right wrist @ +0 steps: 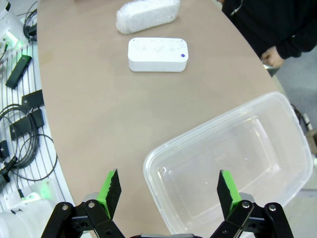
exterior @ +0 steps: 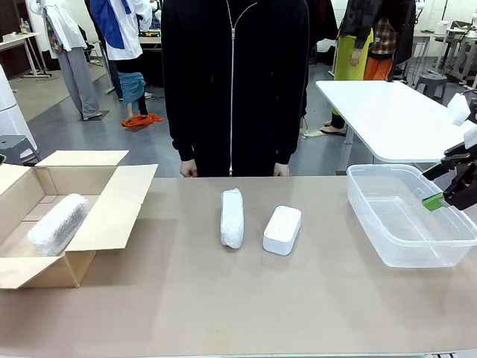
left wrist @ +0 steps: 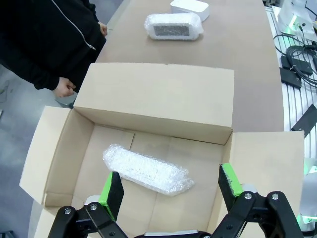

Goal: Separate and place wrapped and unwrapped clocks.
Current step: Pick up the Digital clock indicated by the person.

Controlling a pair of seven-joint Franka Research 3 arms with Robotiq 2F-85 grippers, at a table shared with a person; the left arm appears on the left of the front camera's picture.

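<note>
One wrapped clock [exterior: 57, 223] lies in the cardboard box [exterior: 119, 195]. The second wrapped clock [exterior: 232, 217] and the bare clock [exterior: 282, 230] sit just beside each other mid-table. The left gripper [left wrist: 171, 191] hangs spread above the box, the right gripper [right wrist: 168, 191] spread above the tub [right wrist: 223, 168]. Grabbing either clock might knock its neighbour, and bubble wrap could slip. I can't read any writing.
</note>
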